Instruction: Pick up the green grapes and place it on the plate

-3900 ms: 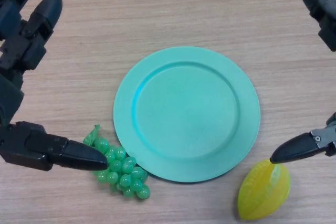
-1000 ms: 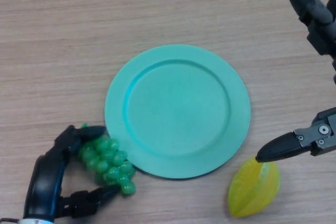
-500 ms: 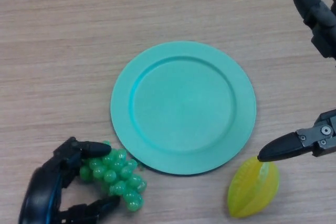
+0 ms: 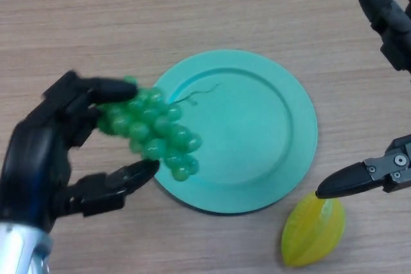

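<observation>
One bunch of green grapes (image 4: 154, 129) pinched between thumb and curled fingers of the left hand (image 4: 48, 152), held over the left rim of the teal plate (image 4: 270, 139), right hand (image 4: 385, 94) at the right edge with fingers spread apart, one fingertip hovering above a yellow starfruit (image 4: 313, 232) on the wooden table (image 4: 128, 17)

You see the left hand (image 4: 45, 152), at eight o'clock, glossy black with thick tapered fingers above a silver wrist, the right hand (image 4: 385, 94) likewise black.

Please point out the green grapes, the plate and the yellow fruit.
green grapes (image 4: 154, 133), head view, middle of the bunch.
plate (image 4: 292, 129), head view, bare right rim.
yellow fruit (image 4: 313, 235), head view, middle of its body.
</observation>
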### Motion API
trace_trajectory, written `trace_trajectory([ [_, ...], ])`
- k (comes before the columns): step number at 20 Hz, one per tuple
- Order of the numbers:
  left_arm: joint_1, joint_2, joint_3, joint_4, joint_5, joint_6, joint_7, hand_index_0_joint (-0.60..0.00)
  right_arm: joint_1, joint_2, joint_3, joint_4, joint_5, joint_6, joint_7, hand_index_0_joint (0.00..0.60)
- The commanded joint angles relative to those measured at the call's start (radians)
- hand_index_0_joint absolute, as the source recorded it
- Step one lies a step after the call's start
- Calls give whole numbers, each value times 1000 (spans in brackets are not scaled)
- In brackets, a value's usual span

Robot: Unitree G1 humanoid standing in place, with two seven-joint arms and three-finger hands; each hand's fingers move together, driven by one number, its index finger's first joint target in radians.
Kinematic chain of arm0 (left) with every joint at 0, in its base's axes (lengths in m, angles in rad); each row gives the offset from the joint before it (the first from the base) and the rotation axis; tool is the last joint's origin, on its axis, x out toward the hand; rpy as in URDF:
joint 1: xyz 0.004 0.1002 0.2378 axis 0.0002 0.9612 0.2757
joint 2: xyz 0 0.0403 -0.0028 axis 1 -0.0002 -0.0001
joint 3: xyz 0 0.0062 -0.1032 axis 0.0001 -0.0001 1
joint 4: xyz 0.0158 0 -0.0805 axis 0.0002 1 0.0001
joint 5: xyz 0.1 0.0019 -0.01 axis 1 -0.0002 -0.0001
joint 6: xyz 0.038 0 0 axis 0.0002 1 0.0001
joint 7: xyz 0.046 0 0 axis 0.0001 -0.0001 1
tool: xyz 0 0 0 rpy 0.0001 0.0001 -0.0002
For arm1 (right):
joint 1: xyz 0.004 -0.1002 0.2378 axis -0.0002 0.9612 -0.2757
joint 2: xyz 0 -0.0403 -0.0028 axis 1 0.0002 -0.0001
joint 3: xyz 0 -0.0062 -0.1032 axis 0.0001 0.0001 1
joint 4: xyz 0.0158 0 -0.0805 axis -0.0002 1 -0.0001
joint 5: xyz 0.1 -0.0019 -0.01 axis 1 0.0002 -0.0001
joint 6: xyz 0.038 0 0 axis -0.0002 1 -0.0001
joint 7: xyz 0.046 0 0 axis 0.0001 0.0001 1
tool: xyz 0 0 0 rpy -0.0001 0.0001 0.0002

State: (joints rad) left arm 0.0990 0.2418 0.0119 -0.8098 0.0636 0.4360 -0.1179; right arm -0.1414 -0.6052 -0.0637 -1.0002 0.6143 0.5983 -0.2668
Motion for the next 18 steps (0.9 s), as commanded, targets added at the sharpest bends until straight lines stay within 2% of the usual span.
trace_trajectory([
  [1, -87, 9, 13, -63, 119, -117, -74, -600, -22, -33, -50, -47, 6, -158, -24, 0],
  [2, -111, -6, 23, -62, 100, -93, -66, -600, -20, -32, -54, -47, 8, -159, -21, 0],
  [5, -158, -17, 42, -27, 78, -126, -3, -600, -19, -35, -70, -47, 24, -159, -24, 0],
  [6, -159, -18, 43, -26, 74, -127, -2, -552, -18, -35, -70, -47, 24, -159, -24, 0],
  [7, -160, -16, 46, -25, 65, -127, 1, -401, -17, -35, -71, -47, 25, -160, -24, 0],
  [8, -162, -14, 48, -24, 58, -127, 3, -302, -17, -35, -72, -47, 25, -160, -24, 0],
  [9, -165, -7, 55, -25, 43, -124, 6, -151, -16, -37, -74, -47, 26, -160, -25, 0],
  [10, -172, 0, 65, -33, 32, -115, 7, -52, -16, -41, -77, -47, 28, -160, -26, 0],
  [11, -184, 7, 77, -50, 22, -97, 8, 0, -21, -46, -79, -47, 33, -155, -30, 0],
  [14, -200, 11, 90, -92, -4, -57, 5, 0, -31, -54, -72, -47, 29, -150, -31, 0],
  [18, -205, 19, 151, -165, -127, 14, 5, 0, -34, -29, -80, -47, 14, -132, -6, 0],
])
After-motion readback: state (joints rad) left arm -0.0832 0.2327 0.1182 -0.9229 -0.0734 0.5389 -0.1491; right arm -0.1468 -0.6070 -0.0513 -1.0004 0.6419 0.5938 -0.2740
